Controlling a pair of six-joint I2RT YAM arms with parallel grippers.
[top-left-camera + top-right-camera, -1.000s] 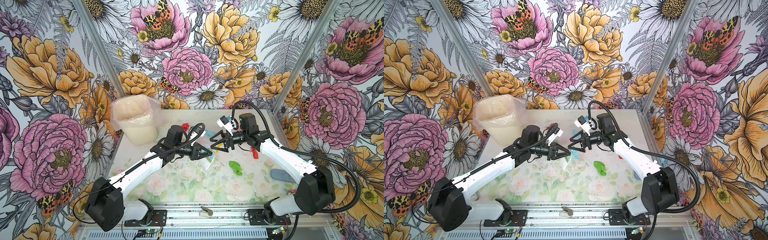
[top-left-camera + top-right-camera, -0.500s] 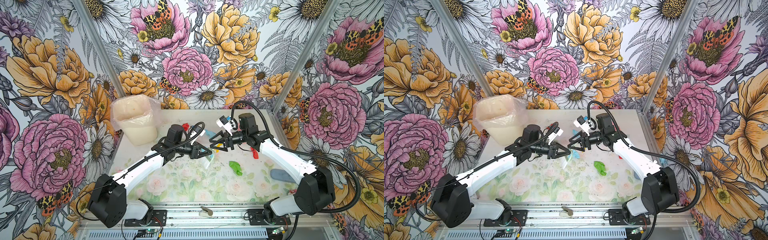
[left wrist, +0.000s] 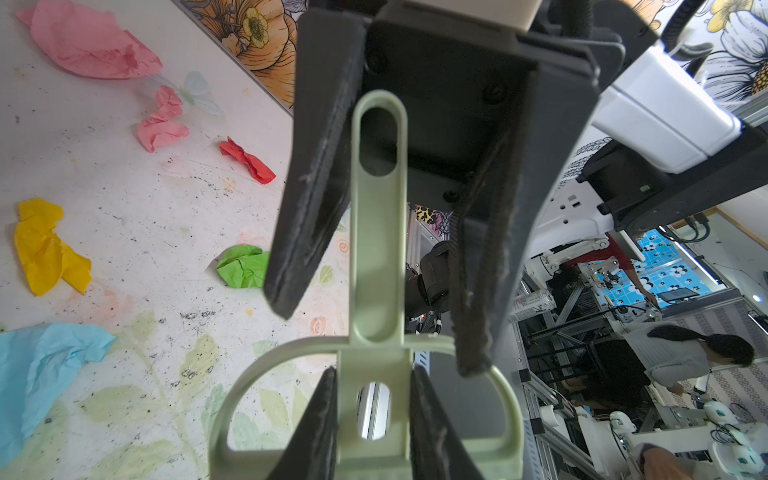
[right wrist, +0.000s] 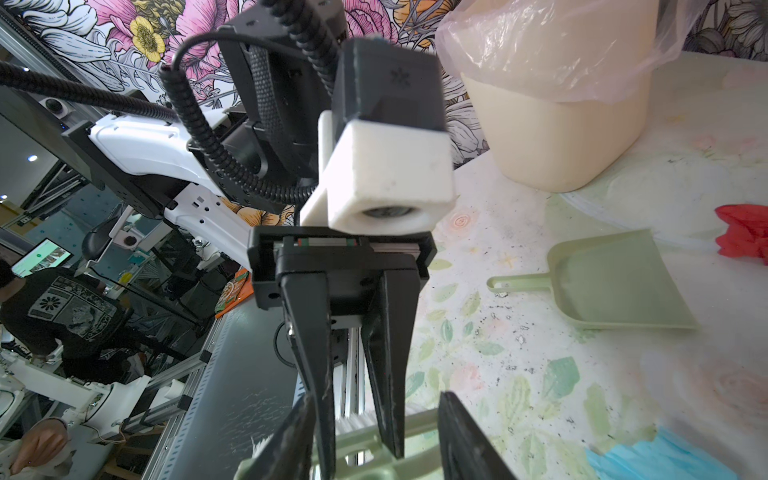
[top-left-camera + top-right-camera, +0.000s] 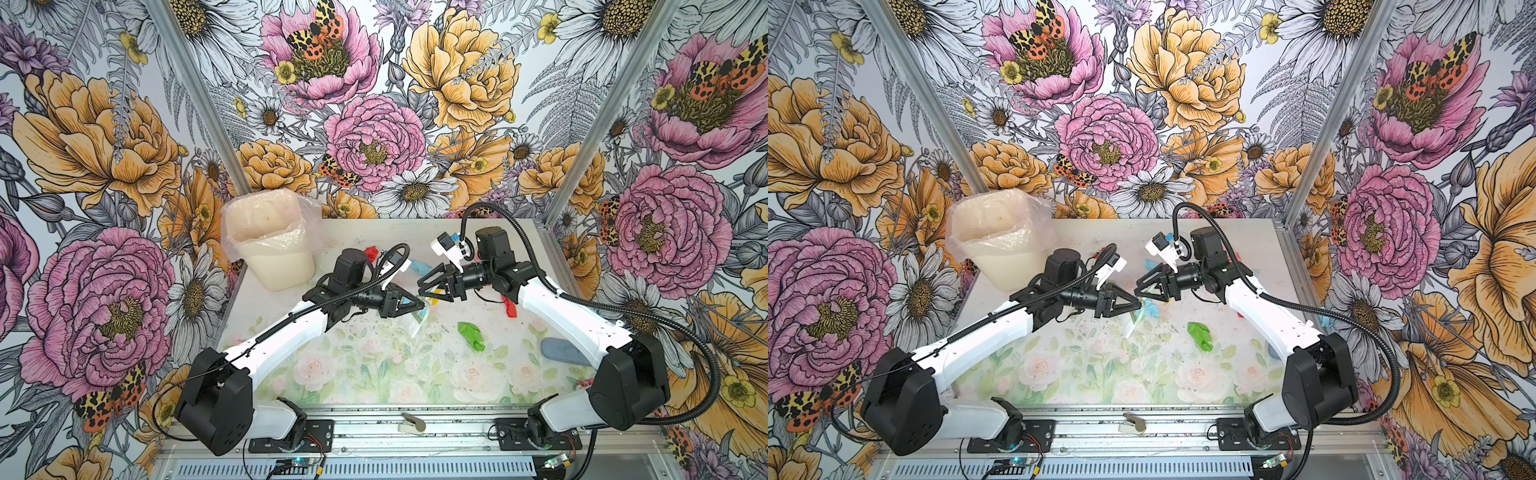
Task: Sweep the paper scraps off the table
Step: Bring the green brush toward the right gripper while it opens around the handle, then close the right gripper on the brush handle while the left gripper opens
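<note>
Over the table [image 5: 365, 374], in a top view, the left gripper [image 5: 417, 306] and right gripper [image 5: 421, 286] meet at a green brush [image 5: 415, 326]. Left wrist view: left jaws clamp the brush neck — right jaws straddle its handle, not yet closed — and paper scraps [image 3: 45, 249] lie scattered on the table. Right wrist view: a dustpan [image 4: 623, 282] lies nearby.

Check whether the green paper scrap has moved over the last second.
No. In a top view the green scrap sits at the same spot relative to the lined bin.
</note>
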